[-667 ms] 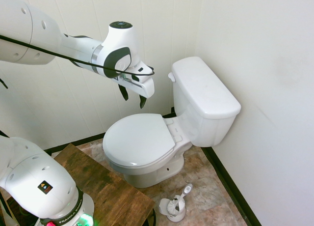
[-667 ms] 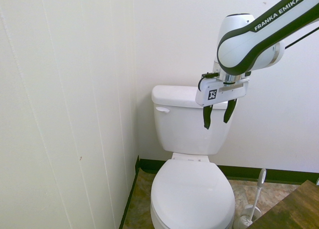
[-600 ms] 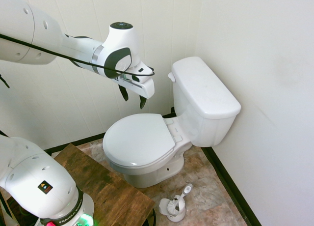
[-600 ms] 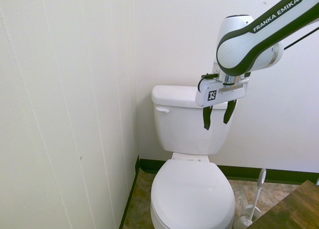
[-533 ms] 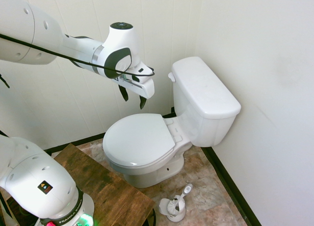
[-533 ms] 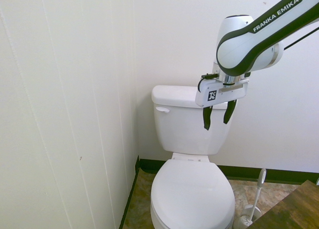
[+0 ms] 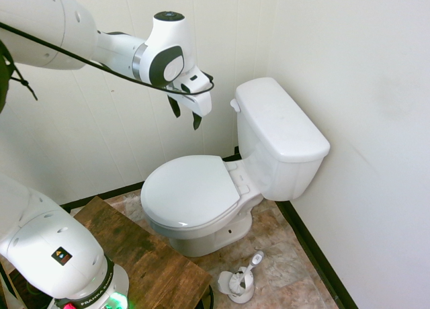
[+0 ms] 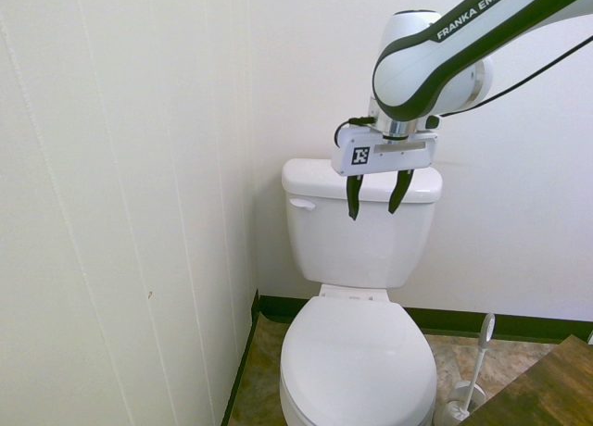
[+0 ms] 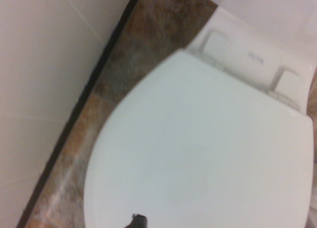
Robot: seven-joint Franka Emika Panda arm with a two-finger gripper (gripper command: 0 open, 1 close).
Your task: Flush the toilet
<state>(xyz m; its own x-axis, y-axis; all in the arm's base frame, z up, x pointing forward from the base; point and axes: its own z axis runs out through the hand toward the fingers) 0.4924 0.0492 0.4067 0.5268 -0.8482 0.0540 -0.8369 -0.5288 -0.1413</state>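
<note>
The white toilet (image 7: 279, 131) stands in the corner with its oval lid (image 7: 189, 190) closed. The small flush lever (image 8: 301, 204) sticks out of the tank front on the wall side; the first exterior view shows the lever (image 7: 234, 105) at the tank's upper corner. My gripper (image 7: 186, 113) hangs open in the air above the lid, fingers pointing down, a short way from the lever and holding nothing. Seen from the other side, the gripper (image 8: 375, 194) is in front of the tank. The wrist view looks down on the closed lid (image 9: 208, 153).
A white toilet-brush holder (image 7: 238, 282) with its brush stands on the floor beside the bowl. A dark wooden board (image 7: 144, 262) lies at the front. Walls close in on two sides of the toilet.
The gripper has risen and moved toward the lever side of the tank, still open. The toilet is unchanged.
</note>
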